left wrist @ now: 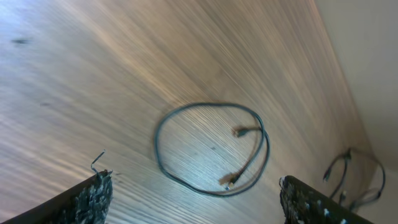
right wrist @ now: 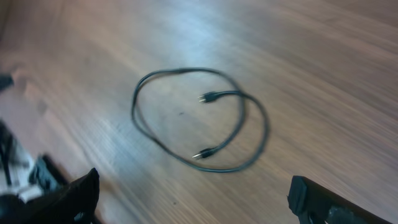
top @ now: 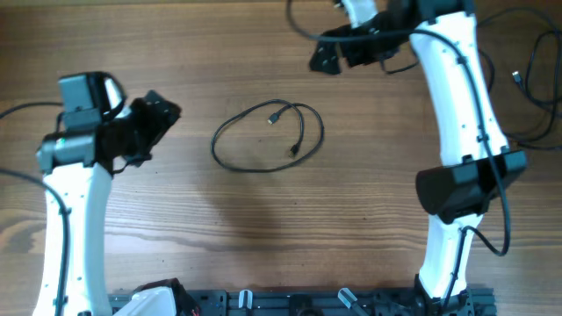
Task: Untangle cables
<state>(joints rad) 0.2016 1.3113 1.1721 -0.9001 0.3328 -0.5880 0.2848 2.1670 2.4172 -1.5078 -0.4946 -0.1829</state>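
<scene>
One thin black cable (top: 217, 145) lies on the wooden table as a loose loop, its two plug ends (top: 274, 117) inside the loop. It also shows in the left wrist view (left wrist: 205, 104) and the right wrist view (right wrist: 186, 70). My left gripper (top: 167, 118) is open and empty, above the table to the left of the loop; its fingers frame the left wrist view (left wrist: 196, 202). My right gripper (top: 327, 53) is open and empty, above the table beyond the loop's far right; its fingers frame the right wrist view (right wrist: 196, 196).
More thin black cords with a small plug (top: 520, 79) lie at the far right of the table, also seen in the left wrist view (left wrist: 348, 174). The arm bases and a black rail (top: 351, 303) stand along the front edge.
</scene>
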